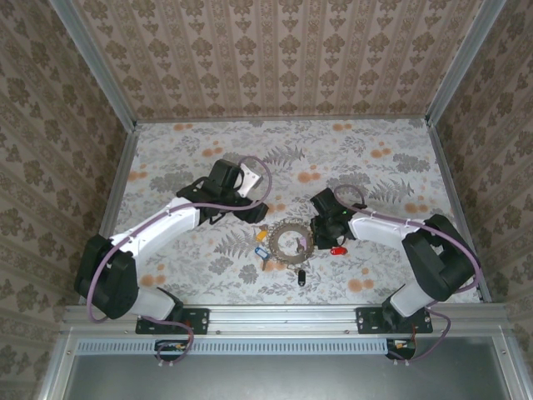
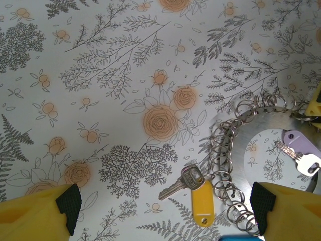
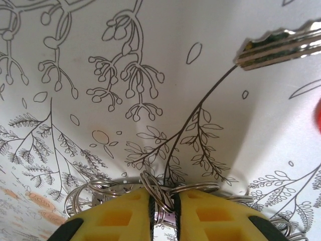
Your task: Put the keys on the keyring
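Floral table — right gripper closing on keyring; left gripper gapes, yellow-tagged key lying diagonally.

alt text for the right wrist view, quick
Two yellow fingers close in on a cluster of small silver rings on the keyring, seen close up from the right wrist. Beyond them lies a floral-print table, with a metal key blade at the upper right.

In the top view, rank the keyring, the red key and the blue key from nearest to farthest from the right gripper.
1. keyring, at the right gripper's fingertips.
2. red key, just to the gripper's right, toward the near edge.
3. blue key, across the keyring, on its left side.
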Controlling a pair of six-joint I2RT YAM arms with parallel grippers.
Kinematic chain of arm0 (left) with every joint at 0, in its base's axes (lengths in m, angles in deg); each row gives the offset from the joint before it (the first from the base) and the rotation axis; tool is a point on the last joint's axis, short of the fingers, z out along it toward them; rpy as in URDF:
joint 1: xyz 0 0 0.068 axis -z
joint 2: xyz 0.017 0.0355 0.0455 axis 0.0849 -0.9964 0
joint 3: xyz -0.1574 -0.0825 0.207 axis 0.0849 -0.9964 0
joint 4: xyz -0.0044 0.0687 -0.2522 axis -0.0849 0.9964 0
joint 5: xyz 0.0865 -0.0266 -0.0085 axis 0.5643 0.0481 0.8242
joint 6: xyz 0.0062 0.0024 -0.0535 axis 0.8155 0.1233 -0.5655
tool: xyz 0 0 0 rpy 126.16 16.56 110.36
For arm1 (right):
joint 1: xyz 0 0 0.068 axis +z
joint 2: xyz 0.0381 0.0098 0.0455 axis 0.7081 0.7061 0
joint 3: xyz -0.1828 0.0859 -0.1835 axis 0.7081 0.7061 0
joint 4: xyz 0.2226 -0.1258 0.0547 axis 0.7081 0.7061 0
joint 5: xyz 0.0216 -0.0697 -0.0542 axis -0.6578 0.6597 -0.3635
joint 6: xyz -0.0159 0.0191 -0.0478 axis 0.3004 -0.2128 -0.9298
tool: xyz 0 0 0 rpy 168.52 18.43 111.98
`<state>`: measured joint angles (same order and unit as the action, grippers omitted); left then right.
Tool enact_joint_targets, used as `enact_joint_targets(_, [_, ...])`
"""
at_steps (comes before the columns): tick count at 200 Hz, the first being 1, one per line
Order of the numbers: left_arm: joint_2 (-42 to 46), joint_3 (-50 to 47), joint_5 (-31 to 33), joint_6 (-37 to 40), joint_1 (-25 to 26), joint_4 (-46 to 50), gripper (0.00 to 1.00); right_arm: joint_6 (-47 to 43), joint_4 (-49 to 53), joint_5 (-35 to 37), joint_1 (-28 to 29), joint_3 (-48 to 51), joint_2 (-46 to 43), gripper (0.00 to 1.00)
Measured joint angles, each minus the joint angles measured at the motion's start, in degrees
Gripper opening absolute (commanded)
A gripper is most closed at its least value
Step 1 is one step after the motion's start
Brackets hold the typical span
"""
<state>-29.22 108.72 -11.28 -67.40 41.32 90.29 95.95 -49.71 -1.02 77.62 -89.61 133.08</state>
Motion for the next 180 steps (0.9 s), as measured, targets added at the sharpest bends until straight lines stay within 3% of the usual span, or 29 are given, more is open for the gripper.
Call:
enact_joint_targets(113, [0.07, -0.02, 1.64, 0.9, 1.7, 0.07, 0.91, 1.03, 1.42, 2.67, -0.39, -2.14, 1.22, 0.14])
enact_joint_targets(180, [0.44, -0.02, 2.23, 1.05, 2.23, 0.04, 0.91, -1.33, 6.16, 3.8, -0.79, -5.38, 1.22, 0.04])
